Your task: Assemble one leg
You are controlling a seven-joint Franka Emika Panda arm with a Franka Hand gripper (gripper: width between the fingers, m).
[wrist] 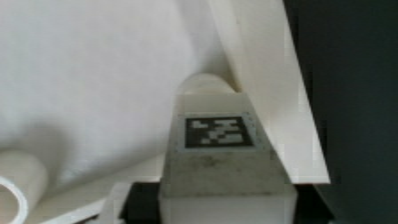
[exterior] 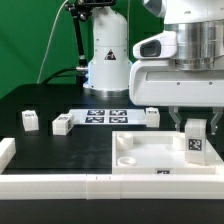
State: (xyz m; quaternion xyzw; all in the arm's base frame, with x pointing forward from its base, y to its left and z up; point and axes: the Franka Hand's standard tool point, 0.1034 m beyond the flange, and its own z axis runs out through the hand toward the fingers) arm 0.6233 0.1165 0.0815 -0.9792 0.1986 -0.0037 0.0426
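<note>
**White leg clamped at the panel's corner**

White plastic makes up nearly every part on the black table (exterior: 60, 150). Taking the exterior view as a clock face, the gripper (exterior: 195, 128) hangs at about 3 o'clock. Its two dark fingers press on either side of the leg (exterior: 196, 141), clenched on it. The leg stands upright with its black-and-white tag facing the camera.

The leg is over the corner of the large flat panel (exterior: 150, 150) that lies at roughly 4 o'clock. Whether its foot touches the panel cannot be told. A round socket (exterior: 128, 158) in the panel sits well apart from the leg, toward 6 o'clock.

In the wrist view the leg (wrist: 219, 135) fills the centre, tag toward the lens, beside the raised edge of the panel (wrist: 89, 80).

Three spare legs rest on the table:
- one at 9 o'clock (exterior: 30, 120)
- one just beside it, nearer the centre (exterior: 63, 124)
- one near 3 o'clock (exterior: 151, 117)

The marker board (exterior: 105, 116) lies flat at the centre, between the spare legs.
</note>
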